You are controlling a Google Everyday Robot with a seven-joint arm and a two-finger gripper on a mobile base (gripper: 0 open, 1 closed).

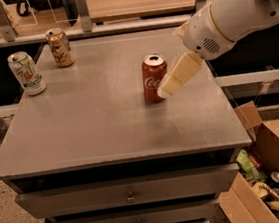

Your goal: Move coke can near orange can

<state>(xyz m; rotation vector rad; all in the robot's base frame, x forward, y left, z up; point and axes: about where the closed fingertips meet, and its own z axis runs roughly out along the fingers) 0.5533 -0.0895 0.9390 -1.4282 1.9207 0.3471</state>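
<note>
Upright coke can (154,77); jaws just beside its right flank, tip low; spread, not pressed.

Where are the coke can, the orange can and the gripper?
coke can (153,79): camera view, its red side.
orange can (60,49): camera view, its label.
gripper (166,87): camera view, tip beside the coke can.
</note>
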